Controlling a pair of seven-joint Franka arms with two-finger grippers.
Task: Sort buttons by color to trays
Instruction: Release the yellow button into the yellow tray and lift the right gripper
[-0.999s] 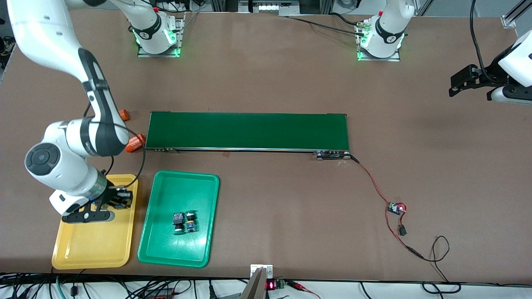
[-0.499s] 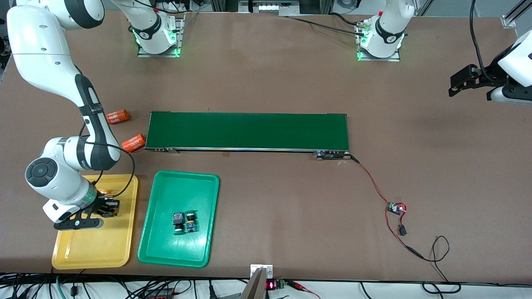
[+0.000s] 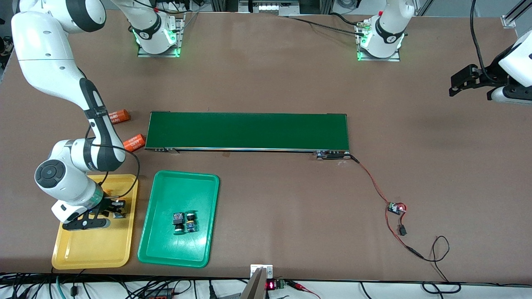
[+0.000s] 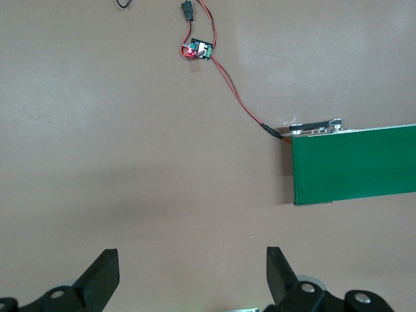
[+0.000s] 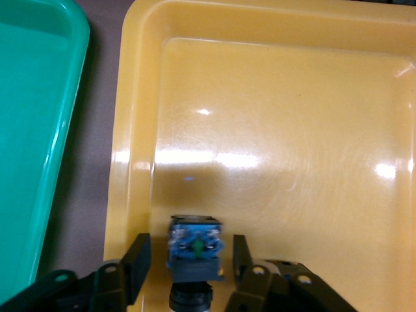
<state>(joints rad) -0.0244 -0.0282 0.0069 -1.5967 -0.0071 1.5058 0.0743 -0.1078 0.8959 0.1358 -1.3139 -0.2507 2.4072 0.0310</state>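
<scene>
While the right gripper [image 3: 111, 209] is seen low over the yellow tray [image 3: 95, 249], its fingers are parted, with gaps on both sides of a blue-based button [image 5: 195, 250], so nothing is gripped. A second ago the gripper was nearer the tray's green-tray edge; it is now drawn slightly inward and the jaws have been spread. The button appears to have been set down in the yellow tray, though its cap colour cannot be made out from the wrist view. Two more buttons [image 3: 184, 221] lie together in the green tray [image 3: 166, 249], beside the yellow tray. The left gripper [image 4: 192, 276] is held wide open and empty, well away from the yellow tray, waiting.
</scene>
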